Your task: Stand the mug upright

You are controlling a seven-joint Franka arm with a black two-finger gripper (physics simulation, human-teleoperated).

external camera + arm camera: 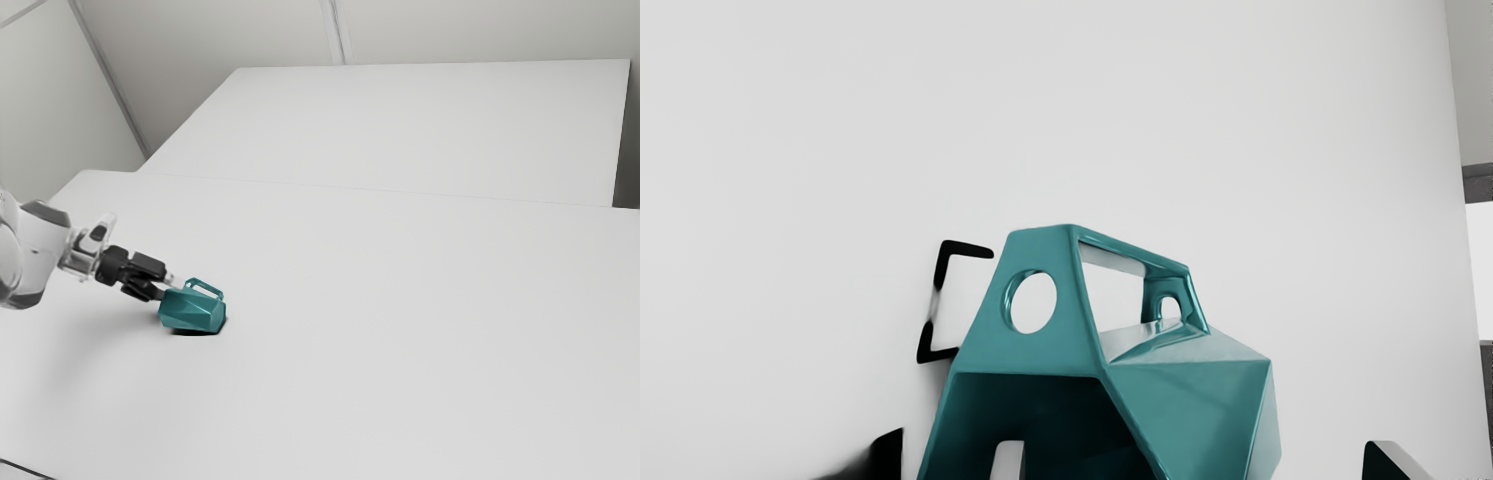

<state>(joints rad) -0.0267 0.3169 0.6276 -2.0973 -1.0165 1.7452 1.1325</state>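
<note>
The teal faceted mug (192,311) lies on its side on the white table, toward the exterior view's left, its handle pointing upward. Its mouth faces my gripper (168,289), which is right at that end of the mug. In the wrist view the mug (1186,407) shows its dark hollow and looped handle. The gripper (1198,461) is open, its fingers wide apart: one overlaps the dark mouth, the other stands outside beyond the mug's side wall, with a gap. How deep the first finger reaches into the mouth I cannot tell.
The white table (400,330) stretches away toward the exterior view's right, with another white surface (400,125) behind it. A thin dark cable (28,469) lies at the lower left corner of the exterior view. Dark shadows fall beside the mug.
</note>
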